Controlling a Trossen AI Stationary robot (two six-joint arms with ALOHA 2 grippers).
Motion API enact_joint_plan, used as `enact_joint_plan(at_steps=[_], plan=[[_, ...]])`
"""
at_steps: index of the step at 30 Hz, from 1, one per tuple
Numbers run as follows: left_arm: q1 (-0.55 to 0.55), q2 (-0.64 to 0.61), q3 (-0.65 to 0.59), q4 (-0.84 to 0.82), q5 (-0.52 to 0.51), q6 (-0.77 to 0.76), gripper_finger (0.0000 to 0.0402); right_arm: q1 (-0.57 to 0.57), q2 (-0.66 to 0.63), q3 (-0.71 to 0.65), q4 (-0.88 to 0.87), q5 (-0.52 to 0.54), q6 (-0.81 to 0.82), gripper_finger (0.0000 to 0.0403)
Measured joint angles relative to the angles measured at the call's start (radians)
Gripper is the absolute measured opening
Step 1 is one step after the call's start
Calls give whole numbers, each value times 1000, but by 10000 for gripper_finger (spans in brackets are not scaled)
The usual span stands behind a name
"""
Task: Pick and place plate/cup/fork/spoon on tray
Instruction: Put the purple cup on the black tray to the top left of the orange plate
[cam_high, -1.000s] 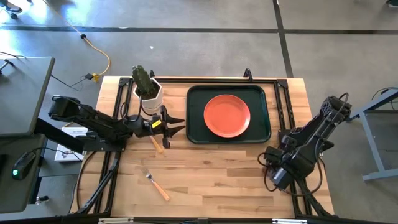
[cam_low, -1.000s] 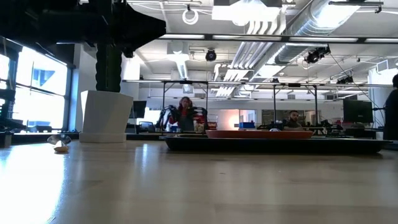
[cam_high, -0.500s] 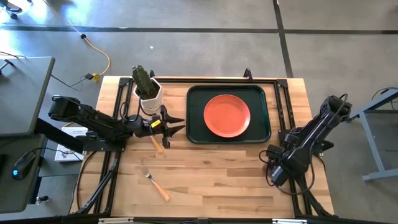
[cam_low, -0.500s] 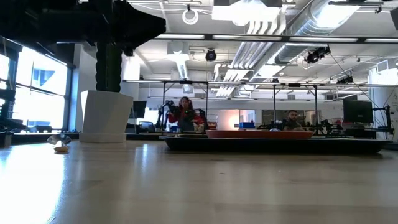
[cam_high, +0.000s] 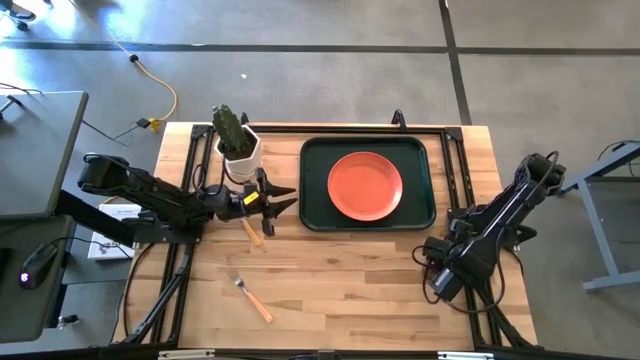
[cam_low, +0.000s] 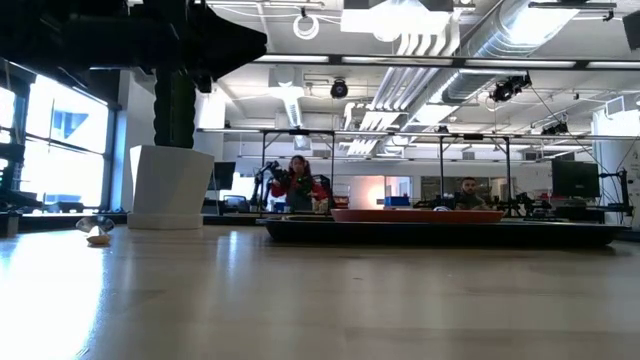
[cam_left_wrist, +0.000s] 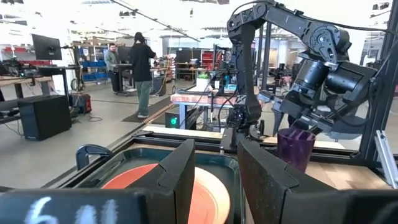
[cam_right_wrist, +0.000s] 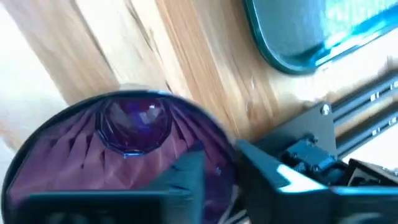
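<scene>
1. Two views alone show the cup (cam_left_wrist: 296, 147): the right claw (cam_high: 437, 283) grips its rim near the worktop's (cam_high: 340, 285) right edge.
2. Overhead: plate (cam_high: 365, 185) on tray (cam_high: 312, 190); left claw (cam_high: 283, 201) spread, empty, beside the tray.

Open-plan robotics lab, exposed ceiling ducts (cam_low: 520, 30), workbenches (cam_low: 400, 190), monitors (cam_left_wrist: 46, 46), people (cam_left_wrist: 142, 68) standing.

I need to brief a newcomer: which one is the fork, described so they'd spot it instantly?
Start at the green tray holding the plate. On the bare wood toward the table's front-left lies the fork, alone. Unlike the utensil beneath the left claw, it shows tines.
</scene>
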Motion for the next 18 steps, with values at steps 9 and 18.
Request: enact_joint_plan(at_steps=[9, 18], plan=[[-16, 42, 0, 2, -4, -16, 111, -42, -1, 113, 24, 156, -24, 17], [-16, 78, 0, 0, -5, -30, 111, -132, 0, 162, 237, 232, -180, 2]])
